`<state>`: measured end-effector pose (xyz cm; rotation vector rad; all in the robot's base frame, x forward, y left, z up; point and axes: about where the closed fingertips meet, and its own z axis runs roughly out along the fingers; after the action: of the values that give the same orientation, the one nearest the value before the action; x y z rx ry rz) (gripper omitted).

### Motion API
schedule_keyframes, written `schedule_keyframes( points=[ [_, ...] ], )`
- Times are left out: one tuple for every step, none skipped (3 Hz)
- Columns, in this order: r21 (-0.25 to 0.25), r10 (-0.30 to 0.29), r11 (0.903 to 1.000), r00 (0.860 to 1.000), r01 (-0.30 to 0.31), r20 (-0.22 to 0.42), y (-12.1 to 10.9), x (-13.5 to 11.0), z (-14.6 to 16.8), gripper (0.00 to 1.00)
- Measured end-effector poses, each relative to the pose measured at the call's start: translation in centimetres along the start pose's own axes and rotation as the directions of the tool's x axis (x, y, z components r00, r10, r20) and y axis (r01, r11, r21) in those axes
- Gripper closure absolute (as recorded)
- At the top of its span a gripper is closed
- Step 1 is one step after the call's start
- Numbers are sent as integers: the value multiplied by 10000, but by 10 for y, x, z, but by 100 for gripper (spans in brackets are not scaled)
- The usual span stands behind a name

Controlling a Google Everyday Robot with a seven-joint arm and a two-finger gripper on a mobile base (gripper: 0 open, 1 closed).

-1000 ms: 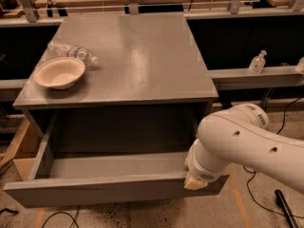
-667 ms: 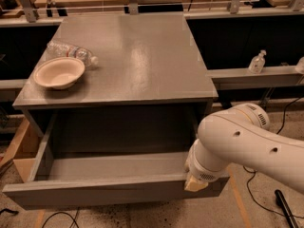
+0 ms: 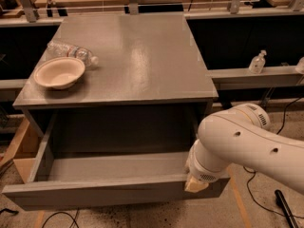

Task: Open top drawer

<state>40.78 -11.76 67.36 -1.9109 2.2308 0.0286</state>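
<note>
The top drawer [image 3: 95, 191] is a wide matte grey drawer with a plain flat front. It stands pulled far out of the grey cabinet [image 3: 133, 56], and its grey box interior is empty. My white arm [image 3: 247, 141] reaches down at the right end of the drawer front. The gripper [image 3: 195, 184] is at the front's top edge near the right corner, mostly hidden behind the wrist.
A cream bowl [image 3: 59, 72] and a lying clear plastic bottle [image 3: 71, 52] sit on the cabinet's top at left. A small bottle [image 3: 257, 62] stands on a shelf at right. Cables [image 3: 266, 203] lie on the floor at right, wooden boards [image 3: 19, 151] at left.
</note>
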Motion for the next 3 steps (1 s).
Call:
schedule_keyframes(
  points=[
    [12,-14,10000,10000,14,-7,0,0,-1,25],
    [76,-244,9997,9997,244,33,-8,0,-9,3],
    [537,-281,9981,9996,286,-98,-20,8,-38,0]
  ],
)
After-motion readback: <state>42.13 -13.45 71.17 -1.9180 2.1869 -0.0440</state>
